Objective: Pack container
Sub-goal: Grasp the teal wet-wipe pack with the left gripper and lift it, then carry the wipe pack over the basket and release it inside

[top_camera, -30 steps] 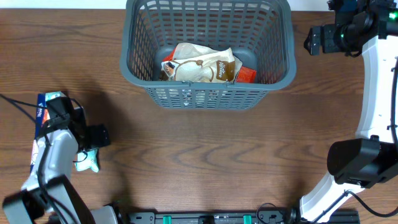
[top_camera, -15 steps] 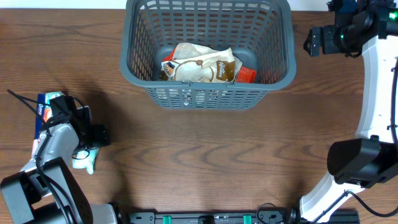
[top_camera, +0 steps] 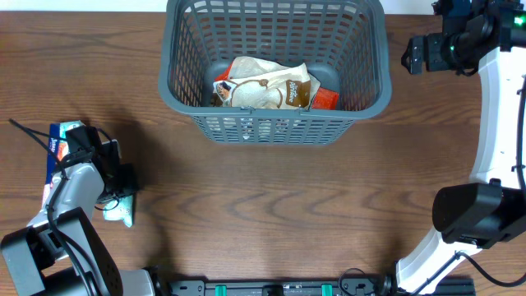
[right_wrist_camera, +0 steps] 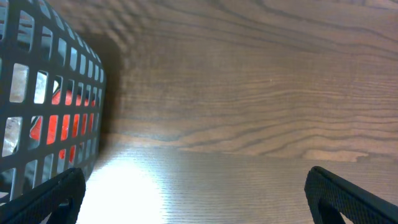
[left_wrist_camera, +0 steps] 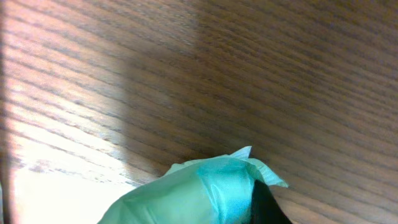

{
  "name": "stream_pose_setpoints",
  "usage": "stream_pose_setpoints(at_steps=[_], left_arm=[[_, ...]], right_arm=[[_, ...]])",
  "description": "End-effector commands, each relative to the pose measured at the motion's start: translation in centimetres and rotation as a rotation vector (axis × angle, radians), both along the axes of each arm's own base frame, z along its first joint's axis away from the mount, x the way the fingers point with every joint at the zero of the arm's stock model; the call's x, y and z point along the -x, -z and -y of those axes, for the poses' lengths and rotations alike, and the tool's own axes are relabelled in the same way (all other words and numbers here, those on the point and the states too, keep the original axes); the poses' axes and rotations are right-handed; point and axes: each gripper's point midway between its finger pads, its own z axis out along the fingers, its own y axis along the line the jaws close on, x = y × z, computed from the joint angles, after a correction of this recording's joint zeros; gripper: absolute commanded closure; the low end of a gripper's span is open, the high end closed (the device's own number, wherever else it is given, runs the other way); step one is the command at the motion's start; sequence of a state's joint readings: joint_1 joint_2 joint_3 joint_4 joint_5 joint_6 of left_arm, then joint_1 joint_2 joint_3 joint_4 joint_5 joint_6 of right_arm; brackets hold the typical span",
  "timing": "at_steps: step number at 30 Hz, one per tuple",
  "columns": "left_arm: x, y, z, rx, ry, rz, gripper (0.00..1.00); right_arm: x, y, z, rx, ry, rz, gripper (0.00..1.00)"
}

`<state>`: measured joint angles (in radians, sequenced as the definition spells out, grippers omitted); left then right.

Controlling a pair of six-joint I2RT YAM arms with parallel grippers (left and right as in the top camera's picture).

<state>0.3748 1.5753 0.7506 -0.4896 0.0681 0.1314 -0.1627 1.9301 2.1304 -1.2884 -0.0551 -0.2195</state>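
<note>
Dark brown wood-grain table (top_camera: 288, 197) fills the overhead view, with a pale strip of background along its far edge. At the far middle of the table stands the container (top_camera: 275, 123), a large dark grey plastic basket with rounded corners. Its walls are a lattice of upright slots that flare outward toward a thicker rim, and its bottom is solid and smooth. It stands upright with its open mouth facing up. Its long axis appears to run left to right across the table, parallel to the far edge, though the top of the picture cuts off the far rim. Inside it, on the bottom toward the near wall, lies a crumpled cream and brown snack packet (top_camera: 267, 82), with a red packet (top_camera: 326, 99) partly under its right end.

The left claw (top_camera: 115, 201) is low at the left side of the table, well apart from the container. It is closed on a mint-green packet (top_camera: 122, 215), whose puckered end fills the bottom of the left wrist view (left_wrist_camera: 205, 186) beside a dark fingertip (left_wrist_camera: 267, 205). A blue packet (top_camera: 59, 140) lies just behind that arm, near the table's left edge.

The right claw (top_camera: 415, 53) hangs just beside the container's right wall, near the far right corner of the table. Its jaws stand wide apart with nothing between them. In the right wrist view its black fingertips (right_wrist_camera: 50, 196) sit at the two lower corners, with bare wood between, and red shows through the slotted grey wall (right_wrist_camera: 43, 106) at the left.
</note>
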Motion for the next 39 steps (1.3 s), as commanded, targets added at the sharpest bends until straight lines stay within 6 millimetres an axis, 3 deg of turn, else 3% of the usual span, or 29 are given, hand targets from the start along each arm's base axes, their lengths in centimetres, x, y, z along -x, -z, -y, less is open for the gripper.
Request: stream_pose_setpoints(at_steps=[1,6,12,18,23,29,32,35,39], left_arm=[[1.6,1.4,-0.3,-0.023,-0.002,-0.075,0.94],[-0.1,-0.4,-0.1,-0.005,0.007,0.0,0.94],[-1.6,-6.8,-0.5,-0.016,0.005,0.062,0.94],[-3.9,-17.0,-0.9,-0.038,-0.033,0.155,0.94],[-6.9,-27.0,1.0,-0.08,0.042,0.336,0.94],[-10.7,-37.9,7.3,-0.102,0.243,0.609,0.94],[-12.4,-41.6,13.2,-0.095,0.492,0.725,0.94],[-13.6,-42.6,18.7,-0.137,0.755,0.777,0.94],[-14.4,-40.3,26.3,-0.203,1.172,0.765,0.94]], right_arm=[[0.0,0.3,0.6,0.004,0.002,-0.006,0.01],[0.0,0.3,0.6,0.004,0.002,-0.006,0.01],[-0.1,0.3,0.6,0.005,0.001,-0.005,0.01],[-0.1,0.3,0.6,0.005,0.001,-0.005,0.01],[-0.1,0.3,0.6,0.004,0.001,-0.005,0.01],[-0.1,0.3,0.6,0.005,0.001,-0.003,0.01],[-0.2,0.2,0.6,0.006,0.001,-0.001,0.01],[-0.1,0.3,0.6,0.005,0.001,-0.002,0.01],[-0.2,0.2,0.6,0.006,0.0,-0.001,0.01]])
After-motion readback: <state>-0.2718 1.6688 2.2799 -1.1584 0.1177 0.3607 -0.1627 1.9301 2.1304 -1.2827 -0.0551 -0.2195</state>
